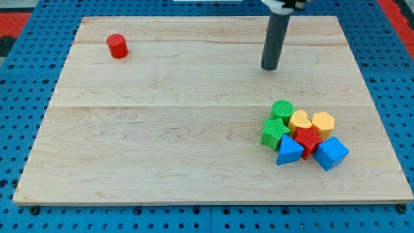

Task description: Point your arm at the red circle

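End effector tip (pixel 270 67) sits well right of red circle (pixel 118 46).

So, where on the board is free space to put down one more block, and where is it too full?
Free: the wide stretch between the red circle and my tip, and the whole lower left of the wooden board. Crowded: the lower right, where green, yellow, red and blue blocks sit packed together. My tip stands above that cluster, apart from it.

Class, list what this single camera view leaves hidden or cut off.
1. The arm above the rod: cut off by the view's top edge; only my tip and shaft show.
2. Green circle: its lower part sits behind the green star.
3. Red star: partly covered by the blue triangle and blue cube.
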Available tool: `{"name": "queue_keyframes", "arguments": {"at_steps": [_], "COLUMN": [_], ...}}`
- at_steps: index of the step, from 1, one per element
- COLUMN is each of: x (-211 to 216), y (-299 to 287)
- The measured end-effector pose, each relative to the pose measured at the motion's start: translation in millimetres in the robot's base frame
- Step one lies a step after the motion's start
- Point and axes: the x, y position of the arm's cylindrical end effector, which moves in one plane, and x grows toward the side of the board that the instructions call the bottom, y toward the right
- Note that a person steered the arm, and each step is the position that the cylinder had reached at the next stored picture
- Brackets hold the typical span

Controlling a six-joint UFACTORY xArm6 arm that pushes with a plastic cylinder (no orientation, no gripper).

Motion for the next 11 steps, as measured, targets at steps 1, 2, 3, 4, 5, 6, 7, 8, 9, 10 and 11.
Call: {"name": "queue_keyframes", "arguments": {"at_steps": [1,2,3,4,5,6,7,8,9,10,11], "x": [-18.1,-31.6,-46.0,-58.2,-66.0,-66.1,-66.1,-78.2,-98.0,-99.4,-62.8], "y": [-17.4,-39.9,-70.3,-101.6,-126.3,-127.7,-127.7,-163.3,-227.8,-298.9,-319.3]}}
